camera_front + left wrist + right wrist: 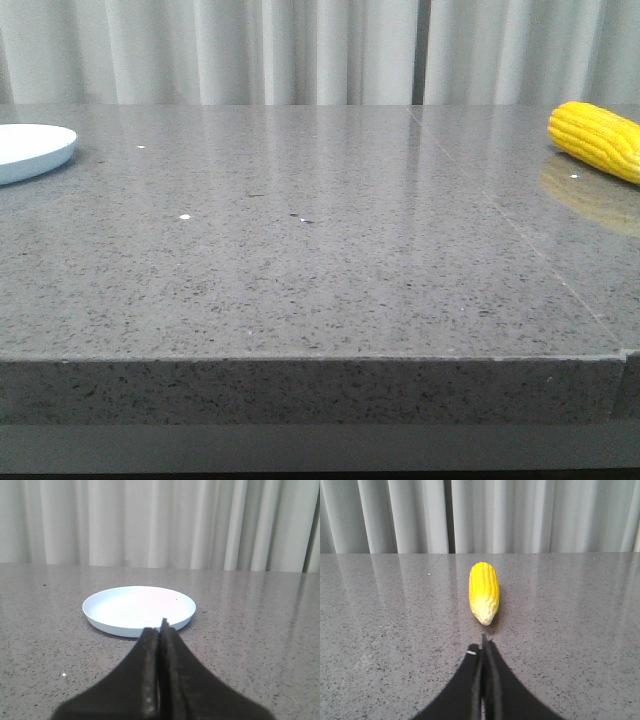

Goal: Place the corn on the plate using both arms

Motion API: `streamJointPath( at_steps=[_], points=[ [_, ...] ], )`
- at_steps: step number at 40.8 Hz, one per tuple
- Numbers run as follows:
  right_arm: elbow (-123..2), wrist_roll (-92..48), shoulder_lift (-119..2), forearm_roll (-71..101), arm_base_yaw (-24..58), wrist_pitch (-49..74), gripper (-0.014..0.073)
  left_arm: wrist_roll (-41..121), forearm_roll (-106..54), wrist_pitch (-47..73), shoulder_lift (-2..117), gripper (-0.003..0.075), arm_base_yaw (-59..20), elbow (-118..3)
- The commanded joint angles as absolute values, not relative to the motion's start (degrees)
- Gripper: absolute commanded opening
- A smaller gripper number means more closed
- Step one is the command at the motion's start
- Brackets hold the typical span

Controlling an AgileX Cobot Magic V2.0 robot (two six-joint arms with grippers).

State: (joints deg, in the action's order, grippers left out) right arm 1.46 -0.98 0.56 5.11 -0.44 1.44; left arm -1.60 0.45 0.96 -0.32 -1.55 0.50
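Grey speckled stone bench (300, 270), pale curtains behind; bright yellow kernelled corn cob (484, 591) likely stiff, bumpy, rollable: best gripped mid-length; left end effector (160, 630) and right end effector (483, 647) clenched, empty

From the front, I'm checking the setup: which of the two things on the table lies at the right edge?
The corn, bright yellow and long, lies far right; the pale round plate sits far left.

Glossy speckled stone table (320, 270), smooth plate (139, 607), bumpy-kernelled corn (484, 591).
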Motion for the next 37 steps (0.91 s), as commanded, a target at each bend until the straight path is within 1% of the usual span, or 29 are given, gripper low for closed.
streamJointPath(
  at_steps=[1,32,37],
  points=[
    [0.26,-1.17,1.59,5.2,-0.52,-3.6,-0.0062,-2.07,0.0,-3.68,-1.33,-0.002,-1.56,1.83],
    [0.26,-1.17,1.59,5.2,-0.52,-4.99,-0.0062,-2.07,0.0,-4.55,-1.33,-0.002,-1.56,1.83],
    [-2.27,-1.17,1.59,5.2,-0.52,-6.19,-0.0062,-2.07,0.0,-5.54,-1.33,-0.002,-1.56,-0.14]
  ],
)
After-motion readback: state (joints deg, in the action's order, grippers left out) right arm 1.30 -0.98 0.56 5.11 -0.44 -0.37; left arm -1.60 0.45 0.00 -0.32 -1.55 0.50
